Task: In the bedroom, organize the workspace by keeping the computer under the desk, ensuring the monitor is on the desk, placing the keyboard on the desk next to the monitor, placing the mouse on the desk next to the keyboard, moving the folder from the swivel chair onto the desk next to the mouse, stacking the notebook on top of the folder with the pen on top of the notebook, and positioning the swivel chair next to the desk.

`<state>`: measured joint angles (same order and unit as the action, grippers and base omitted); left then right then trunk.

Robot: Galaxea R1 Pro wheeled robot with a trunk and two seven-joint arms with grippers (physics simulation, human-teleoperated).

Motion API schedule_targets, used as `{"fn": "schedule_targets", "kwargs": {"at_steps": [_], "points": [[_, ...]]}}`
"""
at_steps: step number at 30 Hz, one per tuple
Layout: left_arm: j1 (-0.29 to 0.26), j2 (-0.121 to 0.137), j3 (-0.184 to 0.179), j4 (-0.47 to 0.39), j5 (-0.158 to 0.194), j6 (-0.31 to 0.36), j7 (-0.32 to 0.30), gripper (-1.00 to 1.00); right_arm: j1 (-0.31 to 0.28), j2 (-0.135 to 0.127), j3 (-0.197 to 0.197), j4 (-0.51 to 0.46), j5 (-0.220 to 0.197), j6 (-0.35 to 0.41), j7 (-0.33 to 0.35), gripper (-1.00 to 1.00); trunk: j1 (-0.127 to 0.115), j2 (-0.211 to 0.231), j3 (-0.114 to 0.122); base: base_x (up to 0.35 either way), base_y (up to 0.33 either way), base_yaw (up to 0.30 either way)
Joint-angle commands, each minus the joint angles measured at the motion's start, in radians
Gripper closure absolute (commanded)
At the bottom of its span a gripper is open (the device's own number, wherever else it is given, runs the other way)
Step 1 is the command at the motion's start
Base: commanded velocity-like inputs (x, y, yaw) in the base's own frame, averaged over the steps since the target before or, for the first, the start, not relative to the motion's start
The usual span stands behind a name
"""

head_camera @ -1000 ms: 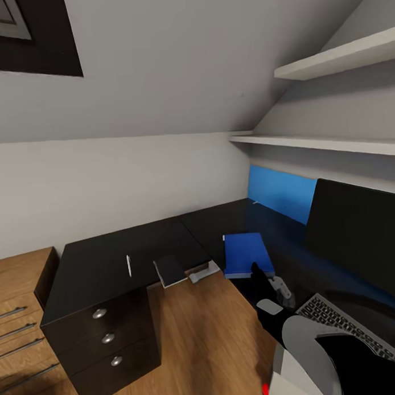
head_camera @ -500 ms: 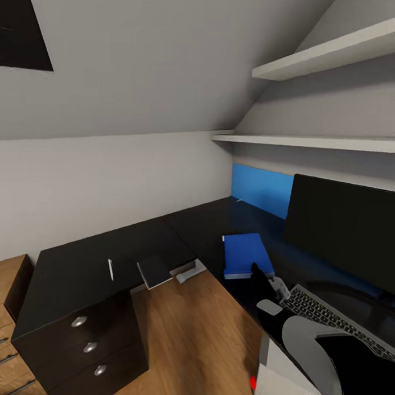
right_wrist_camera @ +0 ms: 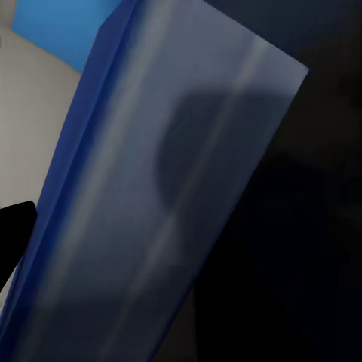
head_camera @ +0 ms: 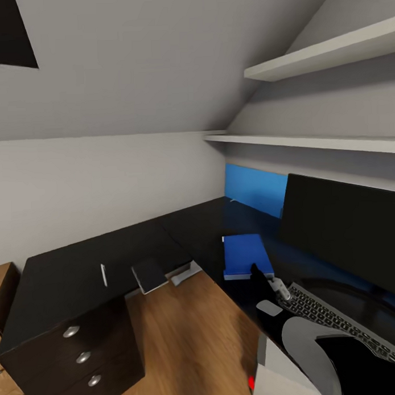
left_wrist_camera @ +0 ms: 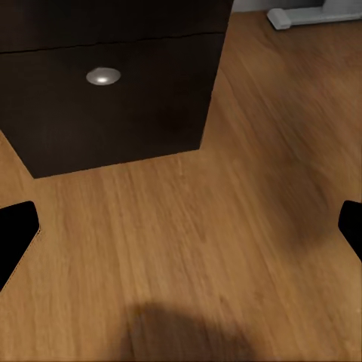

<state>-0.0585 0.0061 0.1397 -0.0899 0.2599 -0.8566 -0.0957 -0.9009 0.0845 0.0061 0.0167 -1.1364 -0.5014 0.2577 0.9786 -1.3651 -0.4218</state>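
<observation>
where the black desk (head_camera: 80,270) starts at the left of the head view, its drawer block (head_camera: 78,355) shows three round silver knobs. on the desk top lies the thin white pen (head_camera: 103,275), and near it the small dark notebook (head_camera: 149,274) sits at the desk's front edge, sticking out a bit over the wood floor (head_camera: 185,340). just beside the notebook, lower down, is a small grey thing i cannot name. further right the blue folder (head_camera: 246,255) is in the air over the desk. the right gripper (head_camera: 262,283) is at the folder's near edge, and i cannot tell if it is wide or narrow. the keyboard (head_camera: 332,318) lies on the desk to the right of it, in front of the big black monitor (head_camera: 346,226). two white shelves (head_camera: 309,139) run along the wall above.

in the left wrist view, the left gripper (left_wrist_camera: 181,234) is spread wide over the floor, holding nothing, with the drawer block and one knob ahead. in the right wrist view the folder (right_wrist_camera: 158,196) is very close.
</observation>
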Motion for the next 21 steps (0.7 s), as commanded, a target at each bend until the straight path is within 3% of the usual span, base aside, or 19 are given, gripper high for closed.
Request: {"fn": "schedule_targets", "kwargs": {"at_steps": [1,10,21], "points": [[-0.001,0.000,0.008,0.001,0.002,-0.002,-0.010,-1.00,-0.001,0.000,0.001,0.002,-0.013,-0.002,0.009,1.00,0.000,-0.001,-0.001,0.143,0.255,-0.007],[-0.001,0.000,0.008,0.001,0.002,-0.002,-0.010,-1.00,-0.001,0.000,0.000,0.002,-0.013,-0.002,0.009,1.00,0.000,-0.001,-0.001,0.173,0.248,-0.002],[-0.001,0.000,0.010,0.001,0.004,-0.002,-0.007,-1.00,0.000,0.002,0.000,0.003,-0.014,-0.002,0.009,1.00,0.000,-0.001,-0.001,0.037,0.037,-0.030]]}}
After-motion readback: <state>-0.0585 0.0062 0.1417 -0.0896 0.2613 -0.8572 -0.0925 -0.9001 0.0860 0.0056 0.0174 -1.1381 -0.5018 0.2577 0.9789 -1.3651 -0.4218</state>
